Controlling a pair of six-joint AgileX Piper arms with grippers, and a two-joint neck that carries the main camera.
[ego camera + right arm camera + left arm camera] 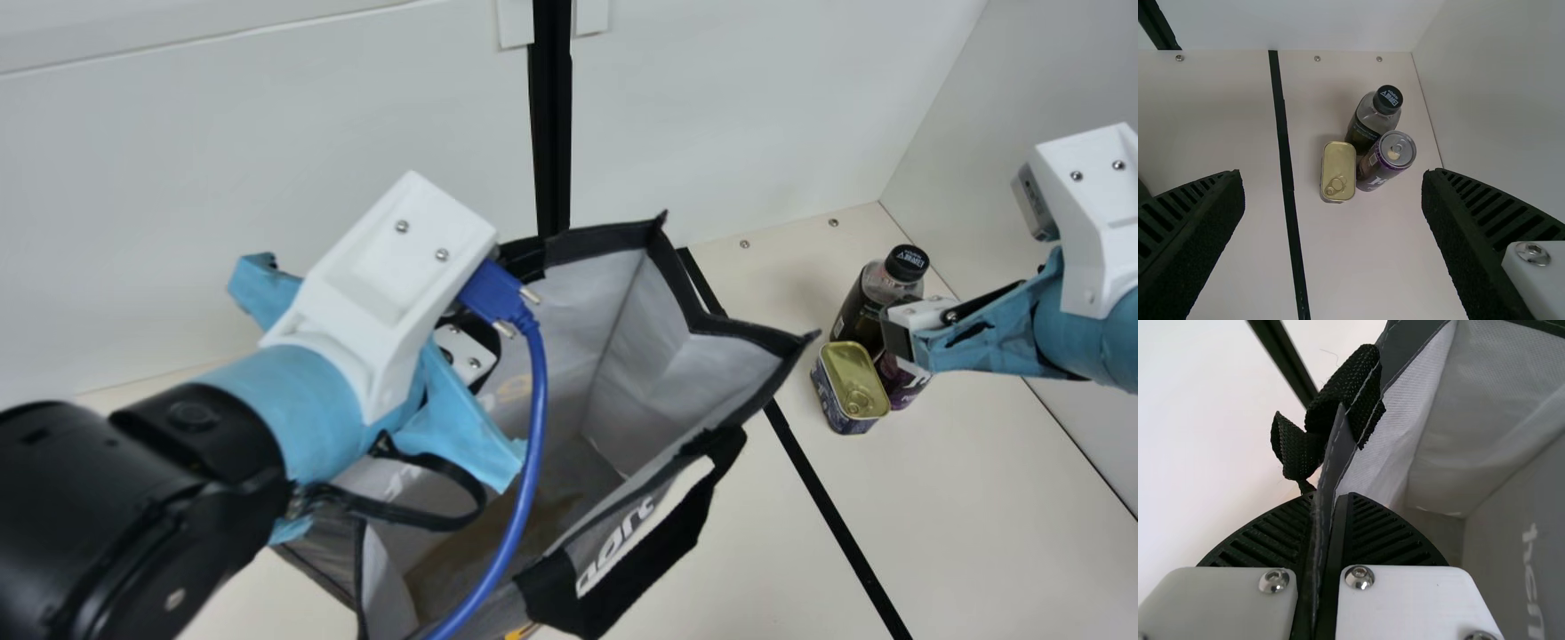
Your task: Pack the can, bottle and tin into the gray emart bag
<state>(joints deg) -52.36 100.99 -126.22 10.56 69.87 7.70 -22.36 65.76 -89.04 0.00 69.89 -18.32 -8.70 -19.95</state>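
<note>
gray emart bag [729,373] is showing black edging and white lettering, tin [837,360] is gleaming gold on top, bottle [1373,121] is wearing a black cap [1388,99], can [1379,165] is pairing silver with purple, cable [536,418] is showing bright blue, black stripe [818,489] is crossing cream table [969,533]

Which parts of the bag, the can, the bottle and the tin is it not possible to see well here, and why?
Gray bag: main view, near end cut off by the bottom edge; floor partly hidden by the left arm and blue cable.
Can: main view, top behind the right gripper.
Bottle: right wrist view, base behind can and tin.
Tin: main view, side print too small.
</note>
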